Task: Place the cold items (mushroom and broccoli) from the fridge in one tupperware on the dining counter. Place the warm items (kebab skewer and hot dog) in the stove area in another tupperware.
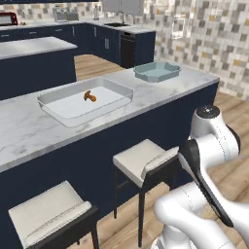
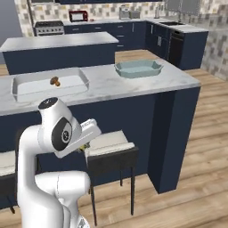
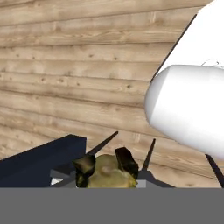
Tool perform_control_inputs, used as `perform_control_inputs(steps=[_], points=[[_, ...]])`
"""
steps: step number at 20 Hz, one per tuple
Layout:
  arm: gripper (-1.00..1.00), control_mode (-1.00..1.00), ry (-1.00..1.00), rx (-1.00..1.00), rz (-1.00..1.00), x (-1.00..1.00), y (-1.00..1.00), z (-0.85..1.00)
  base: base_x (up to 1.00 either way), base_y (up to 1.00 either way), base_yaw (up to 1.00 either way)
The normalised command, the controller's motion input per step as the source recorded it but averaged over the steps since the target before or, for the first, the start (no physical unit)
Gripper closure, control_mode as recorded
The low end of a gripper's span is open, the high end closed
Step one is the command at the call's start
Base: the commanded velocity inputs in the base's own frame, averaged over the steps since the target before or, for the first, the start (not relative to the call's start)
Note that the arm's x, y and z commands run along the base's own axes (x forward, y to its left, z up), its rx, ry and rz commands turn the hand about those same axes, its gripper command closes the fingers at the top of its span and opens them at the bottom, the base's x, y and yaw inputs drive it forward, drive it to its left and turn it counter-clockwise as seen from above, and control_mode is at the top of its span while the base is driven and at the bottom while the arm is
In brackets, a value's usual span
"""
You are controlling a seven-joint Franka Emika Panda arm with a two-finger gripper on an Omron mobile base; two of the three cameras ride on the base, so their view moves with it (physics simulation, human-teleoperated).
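Observation:
In the hand view my gripper (image 3: 105,168) is shut on a yellow-green broccoli (image 3: 107,176), with dark fingertips (image 3: 127,160) on either side of it, held low over the wooden floor. A small brown mushroom (image 1: 89,96) (image 2: 54,81) lies in the clear white tupperware (image 1: 48,98) (image 2: 18,85) on the dining counter (image 1: 24,129) (image 2: 111,87). A second, pale blue tupperware (image 1: 157,71) (image 2: 138,68) stands further right on the same counter, with nothing in it. The arm is folded low in front of the counter. The kebab skewer and hot dog are out of view.
Two cushioned stools (image 1: 143,160) (image 1: 48,214) stand against the counter's dark blue front, one right beside the arm (image 2: 109,144). Behind are an island (image 2: 58,42), a stove (image 2: 49,27) and a sink counter (image 1: 116,25). Open wooden floor lies to the right.

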Motion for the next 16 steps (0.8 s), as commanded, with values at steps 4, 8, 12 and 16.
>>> perform_control_inputs(steps=[4, 8, 12, 16], points=[[1.0, -1.0, 0.0, 0.04, -0.01, 0.12, 0.37, 0.06, 0.06, 0.41, -0.02], [1.0, -1.0, -0.06, 0.15, -0.01, 0.37, 0.74, 0.26, 0.0, 0.0, 0.0], [1.0, -1.0, -0.13, 0.42, 0.0, 0.54, 0.2, 0.56, 0.0, 0.0, 0.0], [1.0, -1.0, -0.24, 0.74, 0.04, 0.32, -0.44, 0.75, 0.0, 0.0, 0.0]])
